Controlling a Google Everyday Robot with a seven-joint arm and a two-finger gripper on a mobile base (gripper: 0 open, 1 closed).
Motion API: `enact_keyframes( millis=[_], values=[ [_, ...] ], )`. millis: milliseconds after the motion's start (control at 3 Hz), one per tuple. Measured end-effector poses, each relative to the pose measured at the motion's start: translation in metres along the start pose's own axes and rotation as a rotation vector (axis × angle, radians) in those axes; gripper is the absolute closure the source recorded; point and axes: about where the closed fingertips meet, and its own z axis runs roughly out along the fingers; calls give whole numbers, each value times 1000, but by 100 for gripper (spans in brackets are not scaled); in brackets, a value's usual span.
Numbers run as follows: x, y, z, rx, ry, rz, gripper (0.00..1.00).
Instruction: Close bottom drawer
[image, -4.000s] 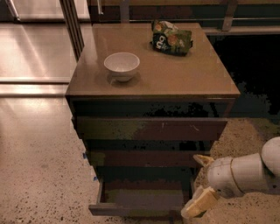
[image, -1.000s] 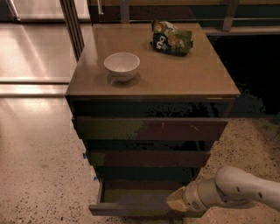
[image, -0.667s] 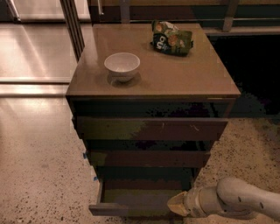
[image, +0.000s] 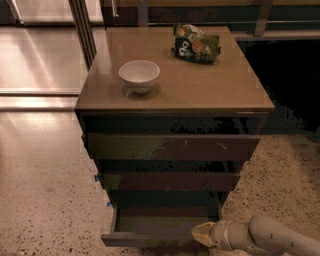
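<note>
The bottom drawer (image: 150, 239) is pulled out from the dark brown cabinet, its grey-brown inner tray (image: 160, 222) showing. It is the lowest of three drawers, below the middle drawer front (image: 170, 181) and the wide scratched top drawer front (image: 172, 148). My gripper (image: 202, 234) comes in from the lower right on a pale arm. Its tip is at the right end of the bottom drawer's front edge, seemingly touching it.
On the cabinet top stand a white bowl (image: 139, 75) and a green snack bag (image: 195, 44). Metal poles (image: 82, 30) rise at the back left. Speckled floor (image: 45, 200) lies to the left of the cabinet.
The arm has dropped lower and its tip has come down to the bottom drawer's front. The drawer stands as far out as before.
</note>
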Motion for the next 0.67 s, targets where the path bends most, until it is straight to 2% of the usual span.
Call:
enact_keyframes(
  millis=[333,667],
  values=[
    [36,-18,38,-59,-59,94,100],
    [80,-19,74,-130,-120,245,100]
  ],
)
